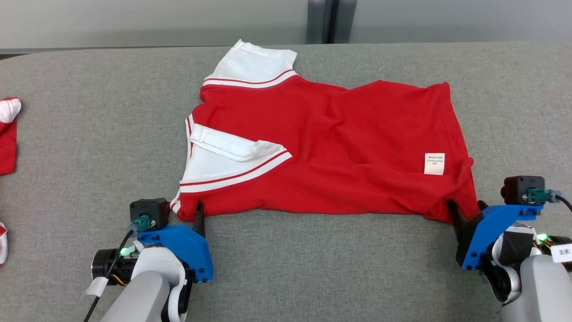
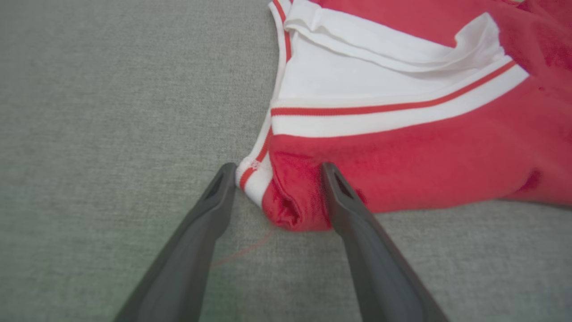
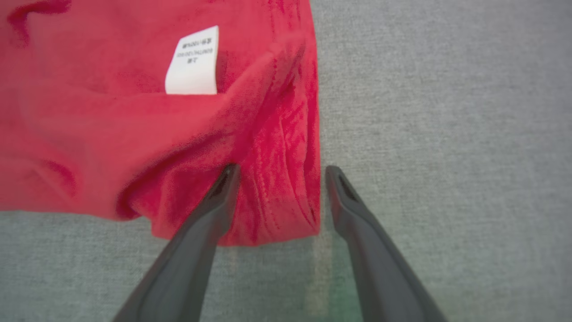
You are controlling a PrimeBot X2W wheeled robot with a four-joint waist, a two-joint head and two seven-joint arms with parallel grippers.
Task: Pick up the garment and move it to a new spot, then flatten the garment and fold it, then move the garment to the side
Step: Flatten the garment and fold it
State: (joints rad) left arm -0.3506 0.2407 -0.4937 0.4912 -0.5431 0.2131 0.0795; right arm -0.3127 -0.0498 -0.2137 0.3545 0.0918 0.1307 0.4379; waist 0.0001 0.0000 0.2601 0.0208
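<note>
A red garment [image 1: 339, 143] with white sleeves and red-striped trim lies spread on the grey table, a white label [image 1: 434, 163] near its right edge. My left gripper [image 1: 187, 210] stands open at the garment's near left corner [image 2: 286, 201], which lies between the fingers [image 2: 210, 210]. At the near right corner [image 3: 277, 210] my right gripper [image 1: 467, 210] is open too, its fingers [image 3: 339, 197] straddling the red hem.
More red and white cloth [image 1: 8, 134] lies at the table's left edge. Bare grey table surface [image 1: 313, 268] stretches in front of the garment between my arms. A wall runs behind the table's far edge.
</note>
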